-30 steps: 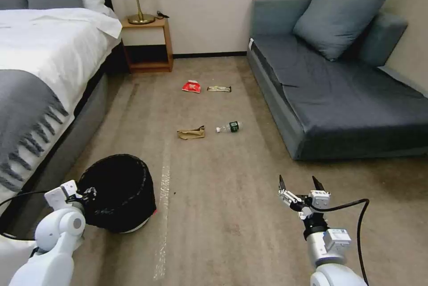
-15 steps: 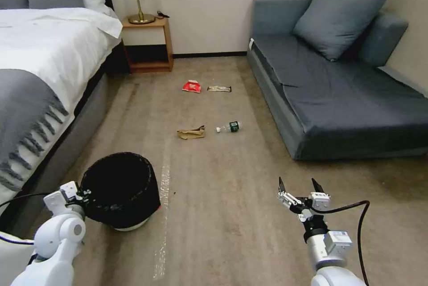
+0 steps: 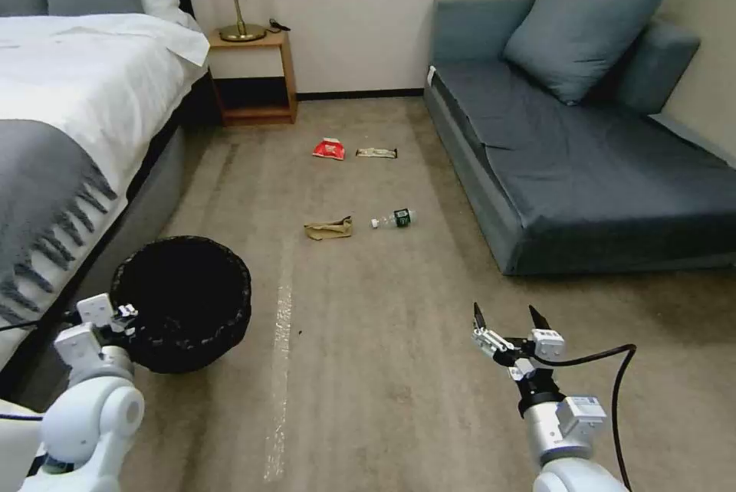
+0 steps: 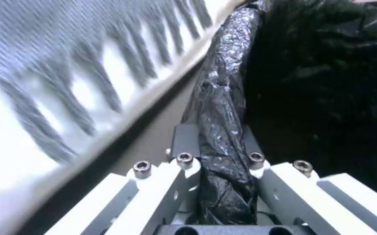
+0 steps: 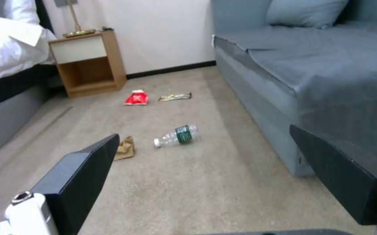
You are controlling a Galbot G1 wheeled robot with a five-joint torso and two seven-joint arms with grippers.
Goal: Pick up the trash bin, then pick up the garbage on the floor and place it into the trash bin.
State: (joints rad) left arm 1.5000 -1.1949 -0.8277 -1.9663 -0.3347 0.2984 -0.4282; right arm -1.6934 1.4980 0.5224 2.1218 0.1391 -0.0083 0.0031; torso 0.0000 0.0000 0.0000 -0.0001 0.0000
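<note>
The left pincer (image 3: 123, 317) is clamped on the near rim of the trash bin (image 3: 184, 300), a round, low tub lined with crinkly black plastic; the bin tilts so that its dark mouth faces up and back toward the robot, just beside the bed (image 3: 69, 116) with its white sheet and fringed grey throw. The left wrist view gives what the head view cannot: the glossy, wrinkled bag edge (image 4: 223, 130) bunched tight between the white jaw links. The right pincer (image 3: 509, 317) hangs over the beige short-pile carpet (image 3: 368, 369) with its two dark pointed fingers spread apart, holding nothing. Ahead of it lies the garbage (four small pieces, well apart from the bin): a crumpled brown paper bag (image 5: 125, 148), a clear ribbed bottle (image 5: 177, 135) with a green label lying on its side, and farther off a red-white snack packet (image 5: 136, 98) beside a long gold-dark wrapper (image 5: 175, 96), near the wooden nightstand (image 5: 86, 62).
</note>
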